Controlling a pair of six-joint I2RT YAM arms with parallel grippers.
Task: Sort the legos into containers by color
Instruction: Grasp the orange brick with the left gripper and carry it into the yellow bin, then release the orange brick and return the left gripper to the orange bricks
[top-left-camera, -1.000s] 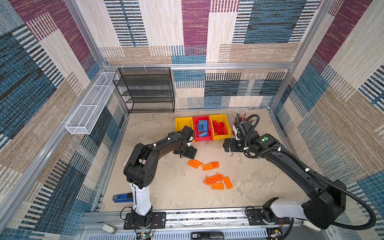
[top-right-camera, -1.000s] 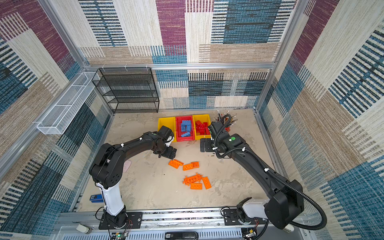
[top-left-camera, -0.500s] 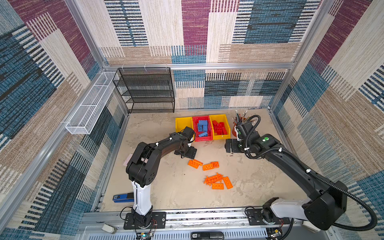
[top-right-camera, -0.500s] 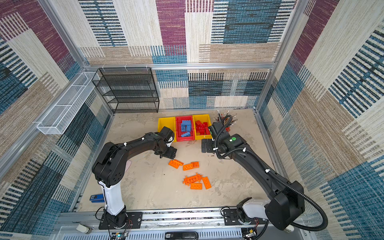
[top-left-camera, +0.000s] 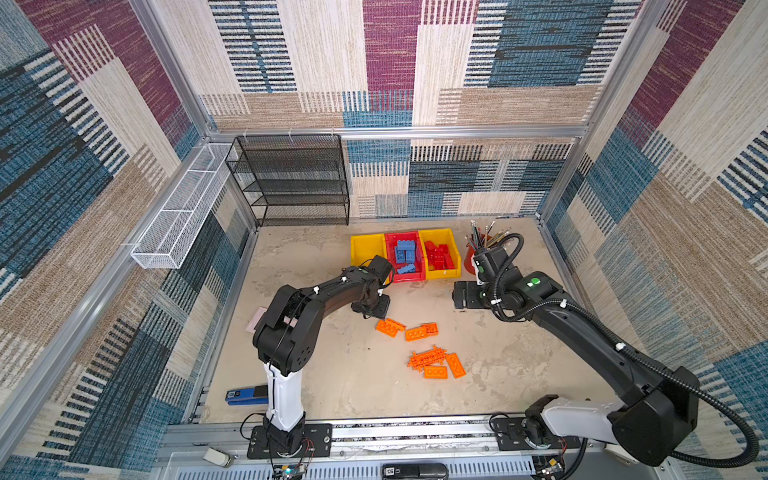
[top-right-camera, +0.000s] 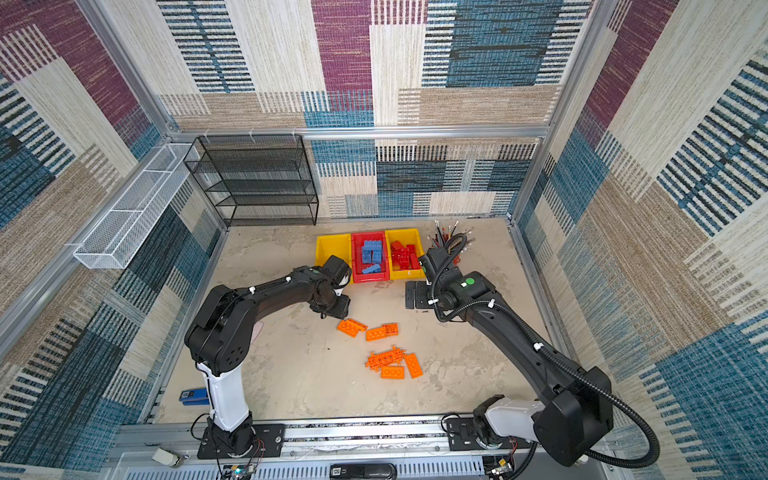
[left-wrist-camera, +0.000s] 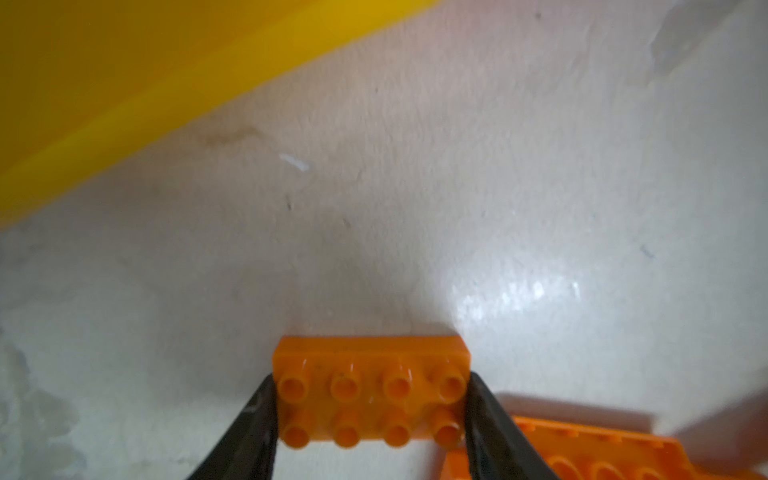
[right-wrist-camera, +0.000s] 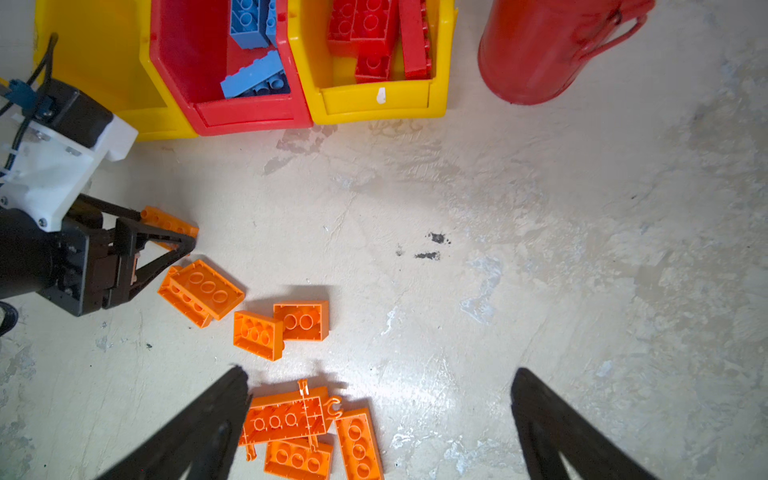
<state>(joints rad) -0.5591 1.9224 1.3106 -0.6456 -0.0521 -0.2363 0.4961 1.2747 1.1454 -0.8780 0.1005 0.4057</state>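
- Jaws of left gripper (left-wrist-camera: 372, 380) clamp orange brick (left-wrist-camera: 370, 353) by its ends, studs up, ready to lift.
- Ahead of jaws: empty yellow bin (left-wrist-camera: 104, 83), likely its destination.
- Jaws of right gripper (right-wrist-camera: 379, 370) wide, empty; toothed orange plate (right-wrist-camera: 286, 415) beside one finger.

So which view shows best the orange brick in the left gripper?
The left wrist view: the orange brick is close, studs clear, with the left gripper shut on its short ends. The right wrist view shows only one edge. In both top views the gripper hides it.
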